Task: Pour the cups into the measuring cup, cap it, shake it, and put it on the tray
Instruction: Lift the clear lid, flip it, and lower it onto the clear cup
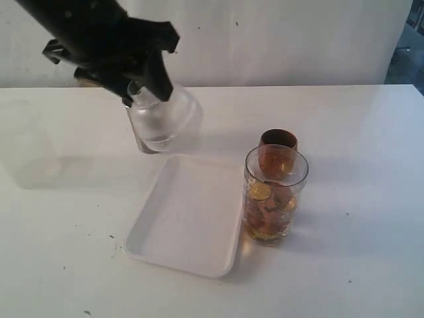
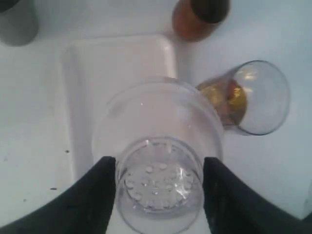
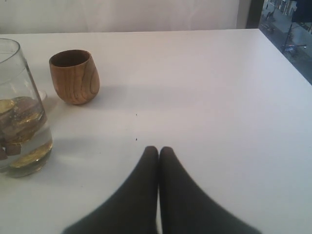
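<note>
1. In the exterior view, the left gripper (image 1: 147,89) is seen pinching a clear domed lid (image 1: 164,119), which is held tilted just beyond the far left corner of the tray (image 1: 179,228). The measuring cup (image 1: 275,192) is set upright on the table (image 1: 358,252), just beside the tray's right edge, uncapped and partly filled with gold and brown pieces. The wooden cup (image 1: 278,140) is placed directly behind it, on the far side. A frosted cup (image 1: 23,142) is seen well off to the left.

2. In the left wrist view, the lid (image 2: 156,126) is clamped at its narrow perforated end between the two dark fingers (image 2: 100,195). The tray (image 2: 119,58), the measuring cup (image 2: 251,97) and the wooden cup (image 2: 195,19) are seen beyond it.

3. In the right wrist view, the right gripper (image 3: 158,150) is shown pressed together with nothing held, above bare table (image 3: 219,97). The measuring cup (image 3: 19,112) and the wooden cup (image 3: 74,77) are seen apart from it.
</note>
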`<state>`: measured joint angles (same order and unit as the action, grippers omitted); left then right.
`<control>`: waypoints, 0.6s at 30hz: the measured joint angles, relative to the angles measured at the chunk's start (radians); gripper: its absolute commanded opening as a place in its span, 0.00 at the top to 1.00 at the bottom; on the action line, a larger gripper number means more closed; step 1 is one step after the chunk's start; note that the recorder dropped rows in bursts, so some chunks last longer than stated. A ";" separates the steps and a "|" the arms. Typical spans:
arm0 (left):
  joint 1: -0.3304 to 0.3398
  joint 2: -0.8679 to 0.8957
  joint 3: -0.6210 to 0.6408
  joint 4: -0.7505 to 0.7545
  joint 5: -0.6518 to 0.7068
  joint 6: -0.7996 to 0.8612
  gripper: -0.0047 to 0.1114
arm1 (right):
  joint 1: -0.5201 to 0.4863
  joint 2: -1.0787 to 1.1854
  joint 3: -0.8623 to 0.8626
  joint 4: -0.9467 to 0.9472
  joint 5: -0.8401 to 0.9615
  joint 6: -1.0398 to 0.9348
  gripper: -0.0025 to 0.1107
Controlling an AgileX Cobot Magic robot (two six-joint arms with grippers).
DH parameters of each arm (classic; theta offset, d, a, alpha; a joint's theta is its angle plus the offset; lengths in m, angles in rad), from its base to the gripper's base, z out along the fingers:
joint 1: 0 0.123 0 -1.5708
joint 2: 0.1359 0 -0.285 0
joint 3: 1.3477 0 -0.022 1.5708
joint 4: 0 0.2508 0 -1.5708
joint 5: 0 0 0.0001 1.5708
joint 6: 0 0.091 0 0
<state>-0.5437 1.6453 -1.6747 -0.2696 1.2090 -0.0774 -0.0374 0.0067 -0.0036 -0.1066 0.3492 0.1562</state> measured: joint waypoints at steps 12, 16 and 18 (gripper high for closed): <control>-0.235 0.144 -0.157 -0.007 0.013 -0.016 0.96 | 0.000 0.000 0.000 0.000 0.000 0.000 0.98; -0.264 0.205 -0.198 0.002 0.013 -0.018 0.96 | 0.000 0.000 0.000 0.000 0.000 0.000 0.98; -0.268 0.226 -0.217 0.002 0.013 -0.018 0.96 | 0.000 0.000 0.000 0.000 0.000 0.000 0.98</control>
<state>-0.8119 1.8715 -1.8914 -0.2681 1.2218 -0.0959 -0.0374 0.0067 -0.0036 -0.1066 0.3492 0.1562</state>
